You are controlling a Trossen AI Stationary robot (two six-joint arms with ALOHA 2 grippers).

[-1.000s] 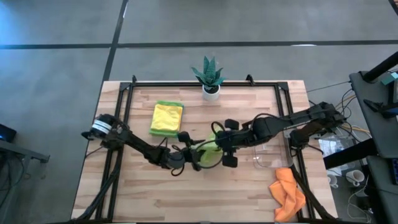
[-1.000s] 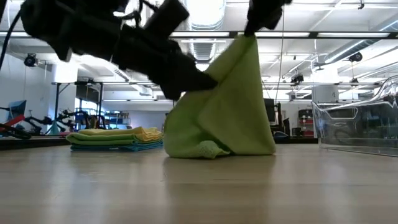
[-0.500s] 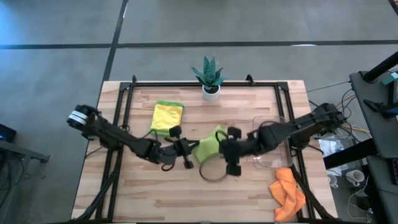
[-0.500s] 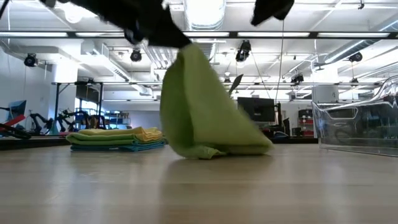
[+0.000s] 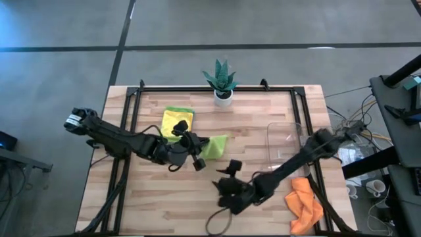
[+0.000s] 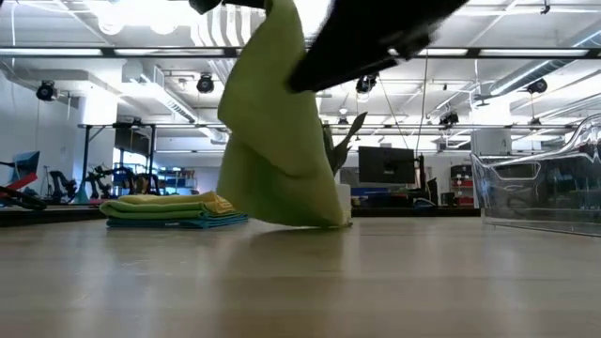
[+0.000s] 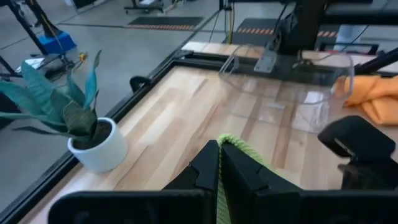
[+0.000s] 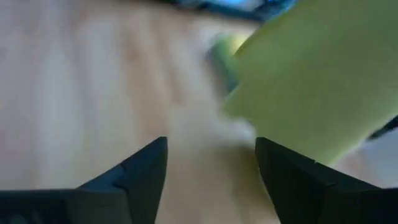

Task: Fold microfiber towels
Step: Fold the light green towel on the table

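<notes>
The lime green towel [image 5: 214, 145] now hangs from my left gripper [image 5: 195, 146] alone, pinched tight between its closed fingers near the middle of the table, its lower edge just brushing the wood in the low view [image 6: 282, 150]. A second ago both grippers held it stretched between them; since then my right gripper [image 5: 227, 176] has let go, its fingers standing wide apart with nothing in them, and has pulled back toward the near side. I judge this towel is still unfolded, so it is not yet ready for the finished stack [image 5: 176, 123], which lies just beside the left gripper with a yellow cloth on top. The orange towel [image 5: 304, 204] still waits crumpled at the near right corner, so the job is well along but not over. Around it all, the pale wooden table [image 5: 263, 125] carries a clear plastic tray [image 5: 284, 141] on the right and a small potted plant [image 5: 221, 80] at the far edge; beyond lies grey concrete floor, with workshop benches and ceiling lights behind.
</notes>
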